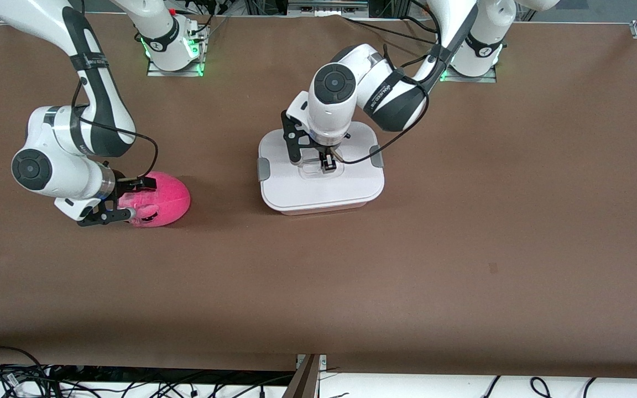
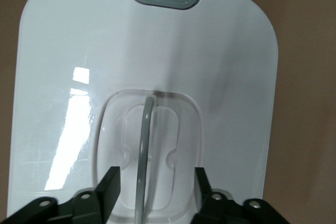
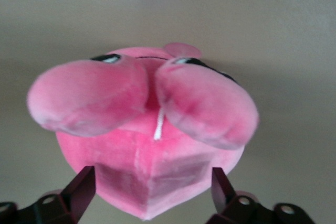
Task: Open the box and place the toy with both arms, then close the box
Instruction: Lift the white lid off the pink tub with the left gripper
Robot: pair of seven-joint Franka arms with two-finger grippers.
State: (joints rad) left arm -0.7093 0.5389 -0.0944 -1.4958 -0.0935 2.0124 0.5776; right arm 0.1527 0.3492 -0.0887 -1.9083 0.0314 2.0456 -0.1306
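Toy [image 1: 165, 198] half under right gripper [image 1: 130, 200]

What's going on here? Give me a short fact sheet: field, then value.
box: on the table, lid on, grey side clips down
toy: pink plush lying on the table, toward the right arm's end
left gripper: down at the clear handle on the lid, fingers either side of it, not yet shut on it
right gripper: at the toy, fingers open around its sides
task stage: box not yet opened, toy not yet inside
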